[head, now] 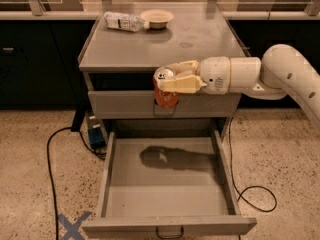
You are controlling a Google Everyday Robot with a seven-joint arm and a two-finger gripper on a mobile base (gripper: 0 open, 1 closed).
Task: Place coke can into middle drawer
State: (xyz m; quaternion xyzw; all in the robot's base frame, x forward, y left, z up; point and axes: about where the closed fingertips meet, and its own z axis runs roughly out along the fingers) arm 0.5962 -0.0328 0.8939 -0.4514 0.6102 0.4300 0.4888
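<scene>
Tool (168, 78), reaching in from 3 o'clock, is clamped on the coke can (165, 98), top end up. Can hangs over the open middle drawer (125, 226), at its 12 o'clock edge, before the upper drawer front (120, 104).

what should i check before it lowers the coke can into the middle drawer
1. Grip: the gripper is shut on the coke can, which is roughly upright: ok.
2. Opening: the middle drawer is pulled out: ok.
3. Tray floor: only the shadow of arm and can lies in it: ok.
4. Can over the tray: the shadow falls inside it, toward the back: ok.
5. Gap between the can and the upper drawer front behind it: cannot tell.
</scene>
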